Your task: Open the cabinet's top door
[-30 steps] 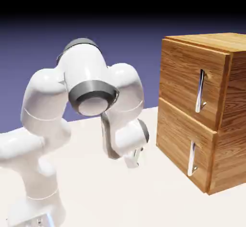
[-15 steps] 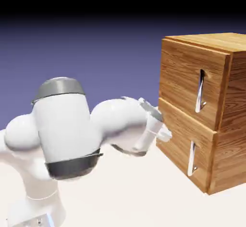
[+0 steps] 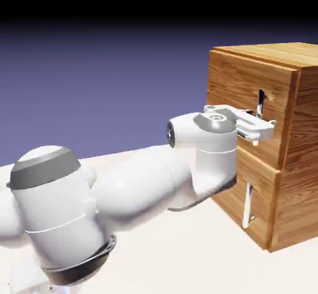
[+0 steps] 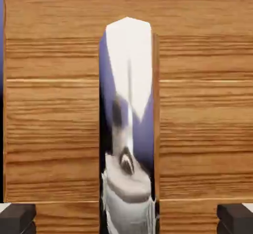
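The cabinet (image 3: 298,162) of orange-brown wood stands at the exterior view's right. Its top door (image 3: 233,97) is flush and closed, with a vertical silver handle (image 3: 261,97). My gripper (image 3: 257,132) reaches level across the handle's lower part and hides it. In the hand view the shiny handle (image 4: 129,104) runs up the middle against the door's wood (image 4: 54,124). My gripper (image 4: 126,219) stands open around the bar. Its dark fingertips (image 4: 17,218) sit at the bottom corners, well clear of the bar on both sides.
The lower door (image 3: 230,181) with its own silver handle (image 3: 248,204) sits just below my hand. My forearm and elbow (image 3: 143,184) stretch across the white table (image 3: 186,255) from the lower left.
The arm has swung up and to the right from near the table. The hand has turned level and reached the top door's handle.
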